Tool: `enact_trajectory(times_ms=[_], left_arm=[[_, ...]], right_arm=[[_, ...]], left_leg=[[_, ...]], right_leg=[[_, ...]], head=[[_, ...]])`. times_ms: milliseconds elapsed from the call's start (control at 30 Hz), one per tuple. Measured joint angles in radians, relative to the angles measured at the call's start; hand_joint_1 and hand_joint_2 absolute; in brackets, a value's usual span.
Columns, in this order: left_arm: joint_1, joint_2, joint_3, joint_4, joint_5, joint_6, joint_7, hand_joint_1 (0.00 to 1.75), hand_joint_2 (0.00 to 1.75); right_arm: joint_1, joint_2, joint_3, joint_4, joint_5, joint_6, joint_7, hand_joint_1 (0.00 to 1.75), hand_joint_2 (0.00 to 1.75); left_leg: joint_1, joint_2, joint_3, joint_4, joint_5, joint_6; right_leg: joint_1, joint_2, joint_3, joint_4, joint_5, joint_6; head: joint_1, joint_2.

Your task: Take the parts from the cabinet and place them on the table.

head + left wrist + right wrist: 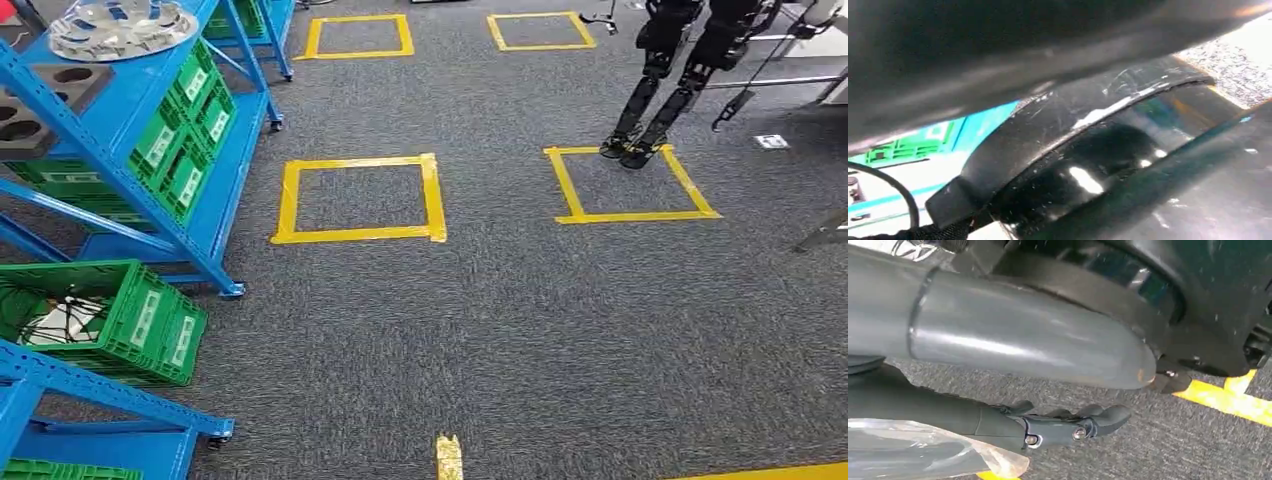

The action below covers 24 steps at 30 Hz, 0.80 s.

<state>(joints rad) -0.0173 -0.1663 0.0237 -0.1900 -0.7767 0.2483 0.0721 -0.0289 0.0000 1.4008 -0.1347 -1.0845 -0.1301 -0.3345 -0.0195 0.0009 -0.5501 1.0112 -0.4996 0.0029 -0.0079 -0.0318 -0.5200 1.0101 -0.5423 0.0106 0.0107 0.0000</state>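
Your right hand point(1013, 390) hangs beside the body over the grey carpet point(520, 330) with its fingers point(1083, 425) lying out straight and apart around nothing, while the left wrist view gives you dark glossy body panels and I cannot tell how that hand's fingers stand. The parts sit up on the blue cabinet point(150, 140) at your far left: a silver disc part point(120, 25) on top and grey blocks with round holes point(40, 110) beside it (green crates point(185, 130) fill the shelves below). Turn too wide and you risk clipping the cabinet's uprights or the crate point(110, 320) near its foot, and the other robot's legs point(660, 90) standing at the yellow tape square point(630, 185) could get in your way if you drift right.
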Motion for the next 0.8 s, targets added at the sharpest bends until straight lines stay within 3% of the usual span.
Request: enact_trajectory(times_ms=[233, 567, 800], left_arm=[[0.000, 0.000, 0.000, 0.000, -0.002, 0.000, 0.000, 0.00, 0.00], [-0.001, 0.000, 0.000, 0.000, -0.001, -0.006, 0.000, 0.00, 0.00], [-0.001, 0.003, 0.000, 0.000, -0.001, -0.009, 0.000, 0.00, 0.00]], right_arm=[[0.000, 0.000, 0.000, 0.000, 0.000, 0.000, 0.000, 0.00, 0.00], [0.000, 0.000, 0.000, 0.000, -0.001, 0.001, 0.000, 0.00, 0.00], [-0.001, 0.000, 0.000, 0.000, -0.002, 0.007, 0.000, 0.00, 0.00]], left_leg=[[-0.001, 0.000, 0.000, 0.001, 0.000, 0.006], [0.000, 0.000, 0.000, 0.001, 0.000, 0.007], [-0.005, 0.000, -0.001, 0.008, -0.006, 0.021]], right_leg=[[-0.001, 0.000, 0.002, -0.005, 0.003, 0.005], [-0.001, 0.000, 0.001, -0.005, 0.003, 0.006], [-0.004, -0.001, 0.004, -0.007, 0.005, 0.017]], head=[[0.000, 0.000], [0.000, 0.000], [0.000, 0.000]])
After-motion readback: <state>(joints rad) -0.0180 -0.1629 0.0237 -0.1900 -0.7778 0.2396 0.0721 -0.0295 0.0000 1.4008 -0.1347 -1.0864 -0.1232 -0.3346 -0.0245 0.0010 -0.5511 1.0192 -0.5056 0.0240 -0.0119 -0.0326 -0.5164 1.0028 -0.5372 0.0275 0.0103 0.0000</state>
